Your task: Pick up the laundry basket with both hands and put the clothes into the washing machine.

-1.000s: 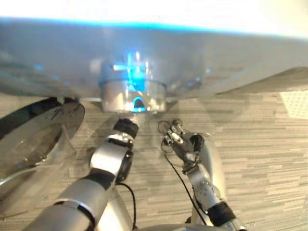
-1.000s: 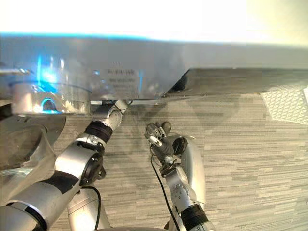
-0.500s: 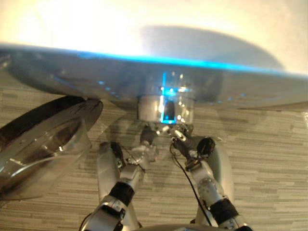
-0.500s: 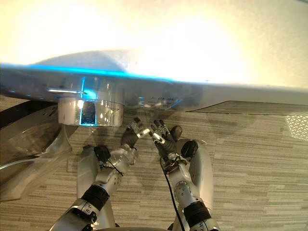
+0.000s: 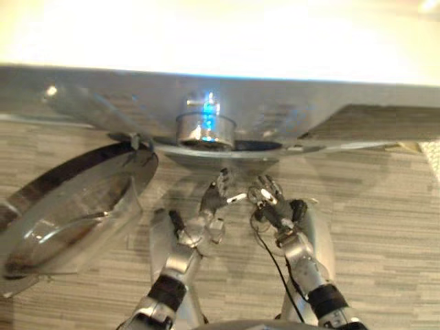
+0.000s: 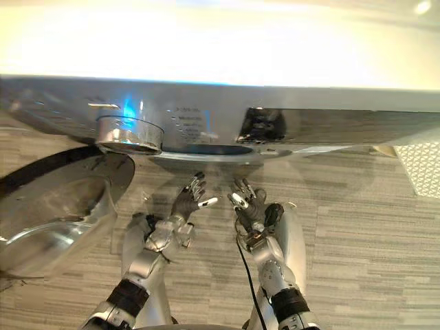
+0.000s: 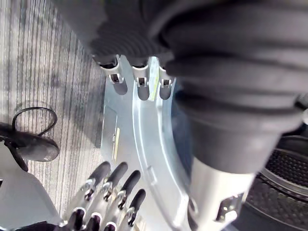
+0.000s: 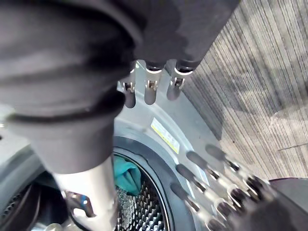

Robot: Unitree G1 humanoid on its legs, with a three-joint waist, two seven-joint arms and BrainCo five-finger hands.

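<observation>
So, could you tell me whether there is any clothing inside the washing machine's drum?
Yes, a teal cloth lies inside the perforated drum.

Silver front-loading washing machine (image 6: 206, 117): from above we see its front edge-on, the inside hidden.
Round glass-and-chrome door (image 5: 69, 213): cut off at the left edge.
Teal cloth (image 8: 126, 174) in the perforated steel drum (image 8: 144, 211): one fold visible, the rest hidden.
White lattice-patterned object (image 6: 421, 168): cropped at the right edge; we cannot identify it.

Hard overhead glare bleaches the top of the washing machine (image 6: 206, 103). Its dial (image 6: 129, 132) glows blue, and the striped floor (image 6: 371, 227) darkens softly under its front edge.
</observation>
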